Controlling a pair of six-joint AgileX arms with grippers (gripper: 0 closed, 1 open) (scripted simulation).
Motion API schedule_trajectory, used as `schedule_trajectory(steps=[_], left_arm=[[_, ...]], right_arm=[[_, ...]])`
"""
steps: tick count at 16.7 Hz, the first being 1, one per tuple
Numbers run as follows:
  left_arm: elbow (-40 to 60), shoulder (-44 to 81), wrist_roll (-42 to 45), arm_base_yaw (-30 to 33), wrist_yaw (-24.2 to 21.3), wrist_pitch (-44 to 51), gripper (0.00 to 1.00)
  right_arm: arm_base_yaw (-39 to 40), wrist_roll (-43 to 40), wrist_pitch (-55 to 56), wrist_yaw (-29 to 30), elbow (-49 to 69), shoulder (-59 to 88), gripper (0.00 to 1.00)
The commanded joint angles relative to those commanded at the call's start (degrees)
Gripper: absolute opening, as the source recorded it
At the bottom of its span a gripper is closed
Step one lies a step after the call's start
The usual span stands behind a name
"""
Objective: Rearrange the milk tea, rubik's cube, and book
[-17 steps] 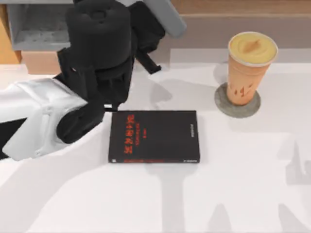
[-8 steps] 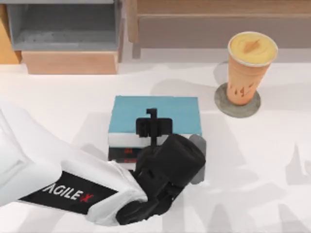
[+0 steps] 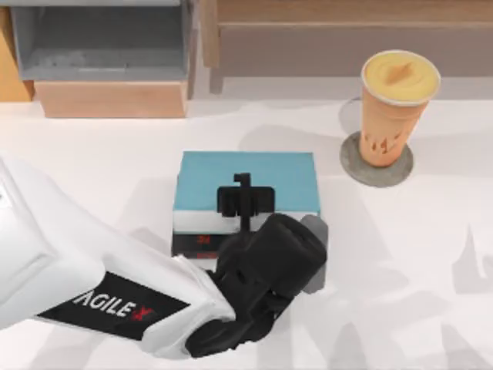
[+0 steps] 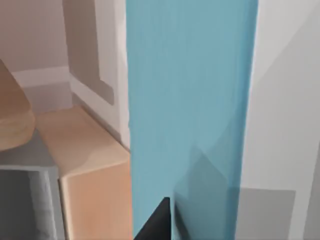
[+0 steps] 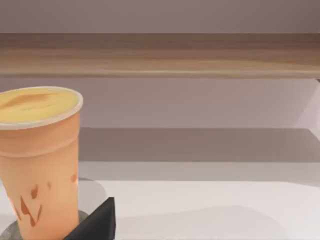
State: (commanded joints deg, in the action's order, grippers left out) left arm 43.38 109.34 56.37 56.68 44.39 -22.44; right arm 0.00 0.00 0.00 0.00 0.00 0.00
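Book (image 3: 246, 181): teal cover, white page edges, lying flat and square on top of the black book (image 3: 196, 243), mid-table. A second ago the black book lay bare and the left arm hung over the far left of the table; half a second ago the teal book was already on it, and since then almost nothing has shifted. Judged: this placement is done or within a moment of it, and the book's part of the rearranging looks settled

Left gripper (image 3: 244, 202): over the near edge of the teal cover, arm reaching in from the near left. Whether the fingers are spread or closed on the book, I cannot tell. In the left wrist view the teal cover (image 4: 190, 100) runs close under the camera

Milk tea (image 3: 394, 108): upright on the grey disc (image 3: 354, 166), far right, well apart from the stack, unmoved

Right arm: parked, its wrist view looking at the cup (image 5: 37, 165)

Surroundings: grey open box (image 3: 100, 38) and wooden block (image 3: 112, 99) at far left, wooden shelf (image 3: 347, 27) along the far edge. Nothing stands between stack and cup
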Motion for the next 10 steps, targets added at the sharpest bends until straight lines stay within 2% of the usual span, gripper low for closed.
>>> schedule_trajectory(steps=[4, 10], left_arm=[[-0.1, 0.4, 0.1, -0.1, -0.2, -0.3, 0.00], [-0.1, 0.4, 0.1, -0.1, -0.2, -0.3, 0.45]], right_arm=[[0.0, 0.0, 0.0, 0.0, 0.0, 0.0, 1.00], [0.0, 0.0, 0.0, 0.0, 0.0, 0.0, 1.00]])
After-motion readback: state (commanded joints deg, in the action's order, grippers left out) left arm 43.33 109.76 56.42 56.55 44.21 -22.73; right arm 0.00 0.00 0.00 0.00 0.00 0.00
